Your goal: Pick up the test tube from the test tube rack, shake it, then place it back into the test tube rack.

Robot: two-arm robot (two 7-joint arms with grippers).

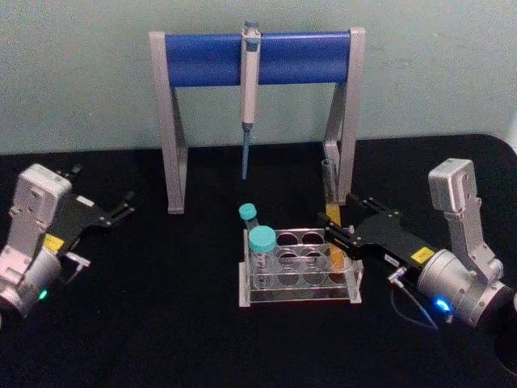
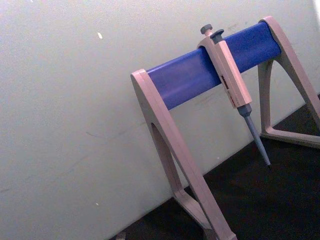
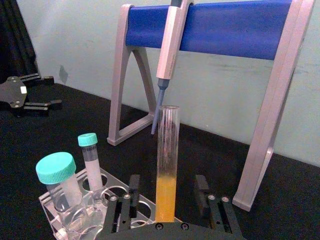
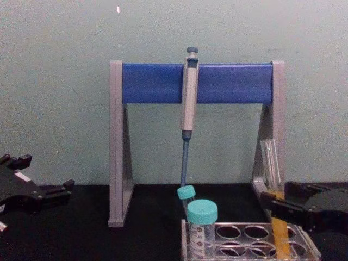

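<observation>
The test tube [image 1: 330,212] is tall clear glass with orange-yellow liquid in its lower part. It stands in a right-end hole of the clear test tube rack [image 1: 287,297] at the table's middle. My right gripper [image 1: 334,241] reaches in from the right and is open, one finger on each side of the tube just above the rack. In the right wrist view the test tube [image 3: 167,145] rises between the fingers [image 3: 133,196] with a gap on both sides. From the chest, the test tube [image 4: 271,163] leans slightly away from the right gripper [image 4: 277,207]. My left gripper [image 1: 123,207] rests open at the far left.
A grey-and-blue pipette stand [image 1: 257,56] spans the back of the table with a pipette [image 1: 249,89] hanging from its bar; its right leg [image 1: 347,162] stands just behind the tube. Two teal-capped tubes [image 1: 261,240] occupy the rack's left end. A pale wall lies behind.
</observation>
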